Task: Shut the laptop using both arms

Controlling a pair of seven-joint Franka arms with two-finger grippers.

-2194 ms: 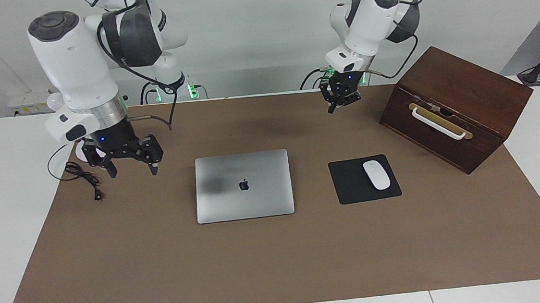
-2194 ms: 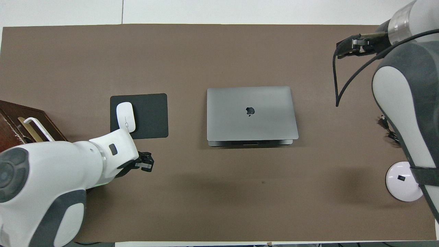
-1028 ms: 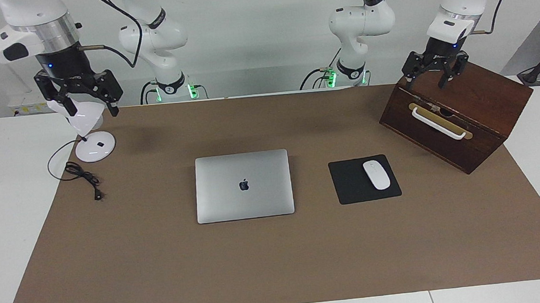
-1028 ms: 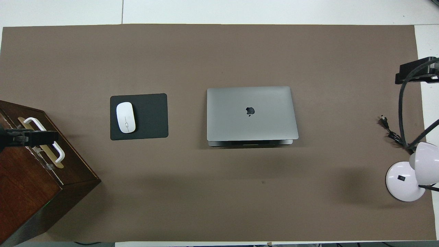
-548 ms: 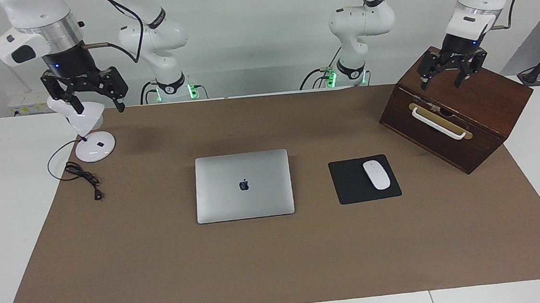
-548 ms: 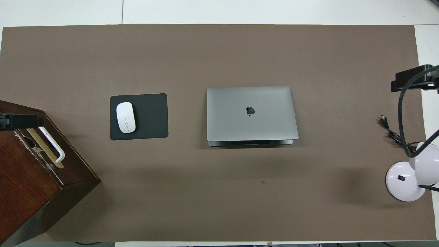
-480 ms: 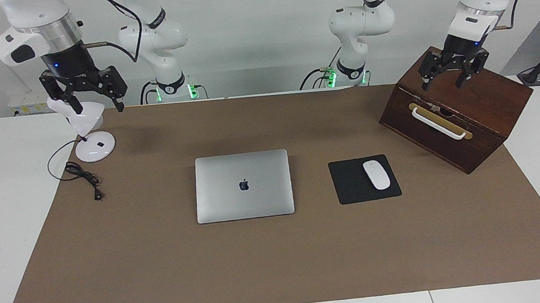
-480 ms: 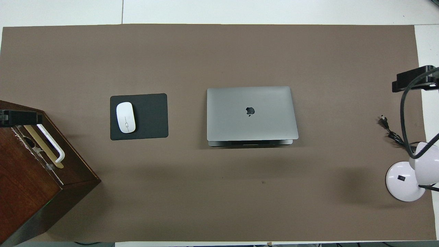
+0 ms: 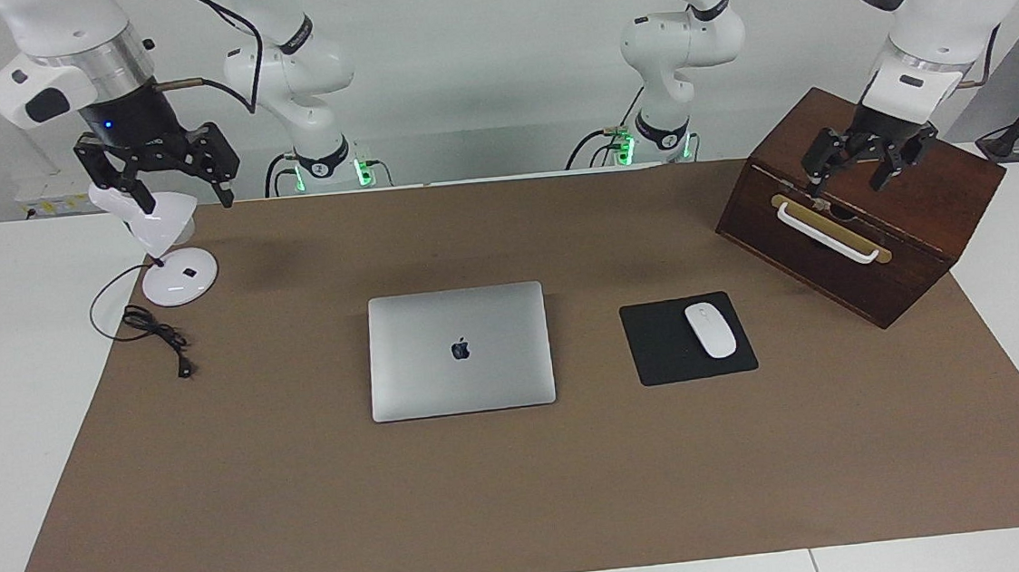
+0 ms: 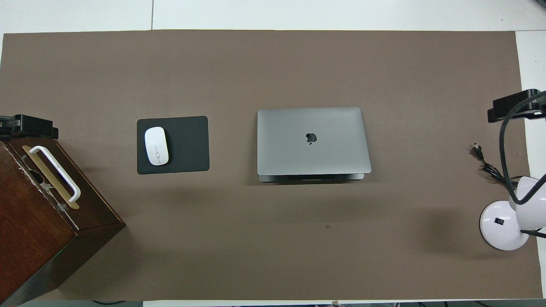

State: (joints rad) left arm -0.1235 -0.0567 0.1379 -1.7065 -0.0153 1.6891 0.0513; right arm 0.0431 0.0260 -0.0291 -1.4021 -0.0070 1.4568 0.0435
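laptop lid flat, mid-table, well apart from both; left gripper spread over box, right gripper spread over mat.

silver-grey laptop lies flat mid-table, lid shut, dark apple logo facing up

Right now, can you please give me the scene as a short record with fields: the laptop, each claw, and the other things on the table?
laptop: the laptop lies shut and flat on the brown mat, logo up, with no claw touching it
right claw: the right claw is open, up in the air over the mat, clear of the white desk lamp
left claw: the left claw is open, over the wooden box, above its white handle
mouse: the white mouse sits on the black mouse pad, beside the laptop toward the left arm's end
cable: the black cable lies by the lamp's base
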